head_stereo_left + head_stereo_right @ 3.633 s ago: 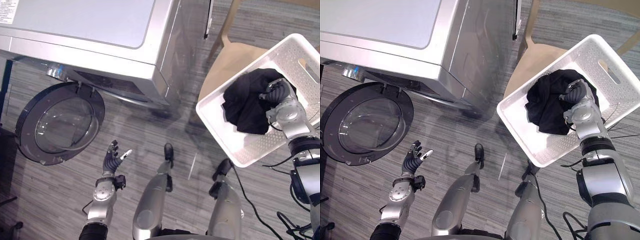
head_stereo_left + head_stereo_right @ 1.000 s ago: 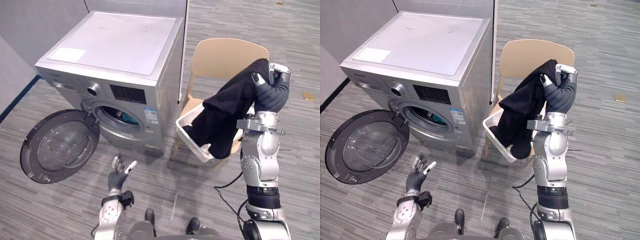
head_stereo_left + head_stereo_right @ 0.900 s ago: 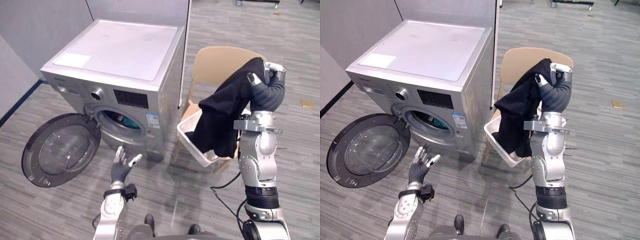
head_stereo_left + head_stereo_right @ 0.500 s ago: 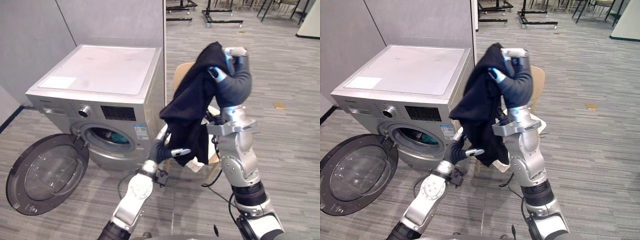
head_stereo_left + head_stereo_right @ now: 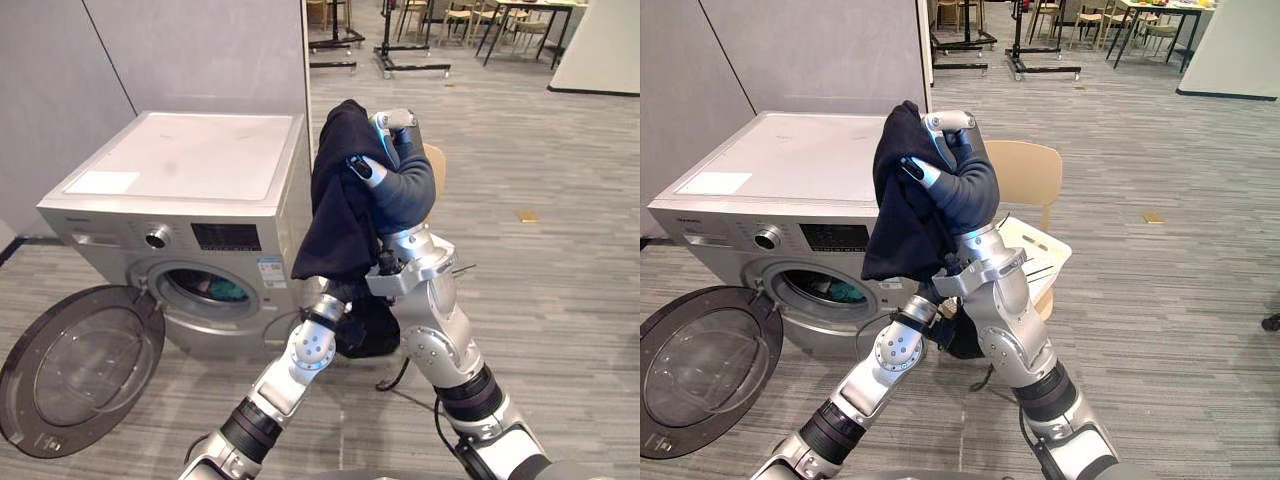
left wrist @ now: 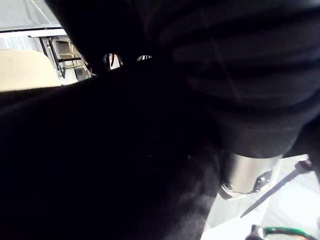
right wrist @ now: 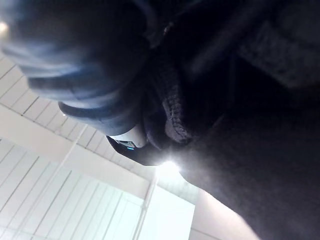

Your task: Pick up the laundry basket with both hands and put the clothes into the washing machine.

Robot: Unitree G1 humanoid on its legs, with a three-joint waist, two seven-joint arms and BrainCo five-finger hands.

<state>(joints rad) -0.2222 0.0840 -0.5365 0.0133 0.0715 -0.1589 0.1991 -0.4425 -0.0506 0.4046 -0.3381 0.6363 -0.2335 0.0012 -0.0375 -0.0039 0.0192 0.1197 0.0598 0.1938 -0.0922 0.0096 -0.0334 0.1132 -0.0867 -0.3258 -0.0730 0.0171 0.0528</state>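
Low at centre, the left hand [image 5: 330, 300] was buried under the hanging black garment [image 5: 340, 210], its fingers hidden, so I couldn't tell its grip. Above it, the right hand [image 5: 385, 150] clutched the garment's top, fingers curled round it. At left stood the washing machine [image 5: 190, 190], its door [image 5: 75, 370] swung open at lower left. Behind sat the white basket [image 5: 1045, 255] on a beige chair [image 5: 1025, 170].

The right hand [image 5: 388, 150] has lifted the black garment [image 5: 338, 210] out of the basket [image 5: 1045, 250] and swung it across, high in front of the washer [image 5: 190, 170], while the left hand [image 5: 335, 298] has risen from near the floor to the garment's lower part.
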